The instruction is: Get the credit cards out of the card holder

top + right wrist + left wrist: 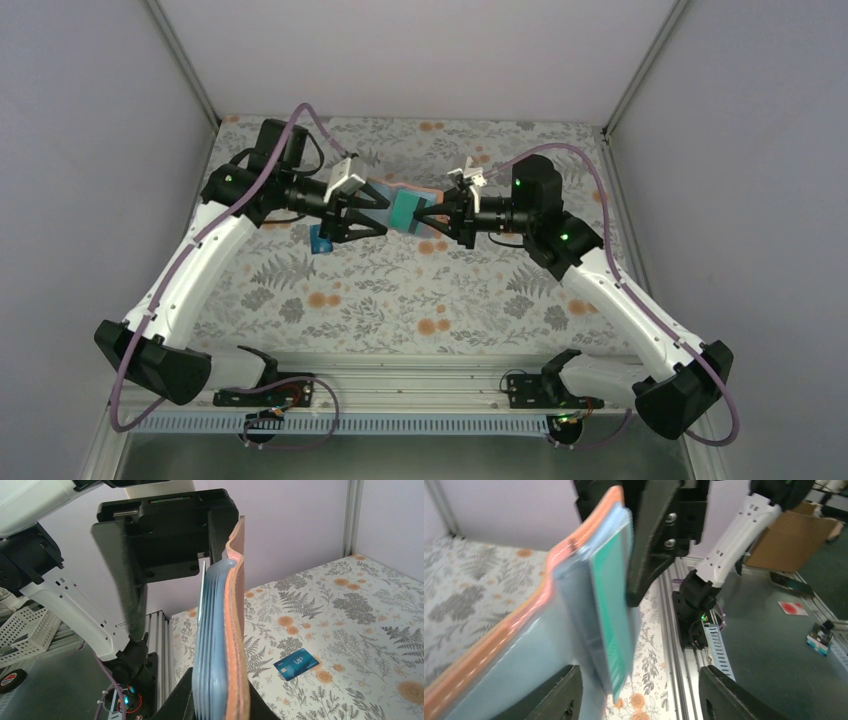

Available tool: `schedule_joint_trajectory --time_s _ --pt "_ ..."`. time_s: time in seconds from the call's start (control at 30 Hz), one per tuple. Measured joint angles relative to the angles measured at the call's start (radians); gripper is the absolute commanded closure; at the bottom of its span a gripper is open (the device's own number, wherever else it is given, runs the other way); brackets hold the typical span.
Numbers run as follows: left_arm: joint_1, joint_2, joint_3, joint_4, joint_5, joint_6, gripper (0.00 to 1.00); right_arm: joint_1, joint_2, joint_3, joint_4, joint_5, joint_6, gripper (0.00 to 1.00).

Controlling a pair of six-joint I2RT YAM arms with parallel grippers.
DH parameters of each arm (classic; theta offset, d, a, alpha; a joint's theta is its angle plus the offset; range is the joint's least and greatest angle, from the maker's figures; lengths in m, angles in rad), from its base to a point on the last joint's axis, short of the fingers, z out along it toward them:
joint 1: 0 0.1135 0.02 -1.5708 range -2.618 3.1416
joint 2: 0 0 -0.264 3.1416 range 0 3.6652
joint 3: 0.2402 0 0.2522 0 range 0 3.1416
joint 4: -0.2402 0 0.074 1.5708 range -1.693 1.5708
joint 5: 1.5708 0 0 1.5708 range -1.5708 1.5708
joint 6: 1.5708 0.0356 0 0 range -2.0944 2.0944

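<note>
Grey floral cloth covers the bench, and above its far middle both arms meet with the card holder lifted between them, clear of the surface.

We see the right gripper clamped on the right end of the card holder, one finger on the tan cover and the other on the sleeve side. The left gripper faces it from the left with its fingers spread apart. The holder lies against one of them only, so we judge that it has no firm hold there.

The holder's long axis runs left to right, from one gripper to the other. Its sleeve side tips up and toward the near edge, and its salmon-stitched cover faces away.

We judge the task to be begun but far from done. A blue card lies flat on the bench, left of and nearer than the holder, and so is out. A pale card with a red dot lies on a dark green surface off the bench, and we cannot tell how it counts.

The teal card sits in the outermost clear sleeve, its long axis across the holder's, and is not yet drawn. The stacked sleeves behind it look full, though we cannot read the colours inside.
</note>
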Motion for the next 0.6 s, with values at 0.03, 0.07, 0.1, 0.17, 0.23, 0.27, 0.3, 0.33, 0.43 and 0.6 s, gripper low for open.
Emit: schedule_joint_trajectory --time_s 0.03,0.07,0.1,0.17,0.23,0.27,0.3,0.33,0.43,0.6 --pt "0.0 0.0 0.0 -0.006 0.017 0.014 0.38 0.0 0.0 0.001 0.0 -0.002 0.0 0.96" --pt "-0.002 0.0 0.0 -0.011 0.034 0.016 0.38 0.0 0.0 0.002 -0.001 -0.004 -0.001 0.96" --pt "-0.005 0.0 0.0 -0.01 0.043 0.013 0.38 0.0 0.0 0.004 -0.002 -0.007 -0.001 0.96" --pt "-0.016 0.0 0.0 0.0 0.043 0.003 0.38 0.0 0.0 0.007 -0.003 -0.008 -0.001 0.96" --pt "-0.027 0.003 0.003 0.011 0.035 -0.01 0.4 0.0 0.0 0.01 -0.004 -0.008 -0.001 0.96" --pt "-0.032 0.006 0.007 0.017 0.03 -0.021 0.41 0.0 0.0 0.011 -0.006 -0.007 -0.002 0.96" --pt "-0.038 0.011 0.013 0.021 0.023 -0.03 0.45 0.0 0.0 0.013 -0.01 -0.006 -0.003 0.96" --pt "-0.045 0.017 0.02 0.026 0.016 -0.037 0.53 -0.001 0.0 0.015 -0.013 -0.005 -0.006 0.96" --pt "-0.065 0.043 0.044 0.035 -0.004 -0.057 0.94 -0.004 0.0 0.016 -0.019 0.006 -0.008 0.96" --pt "-0.074 0.066 0.077 0.033 -0.086 -0.061 0.98 -0.006 -0.002 0.018 -0.034 0.008 -0.009 0.93"
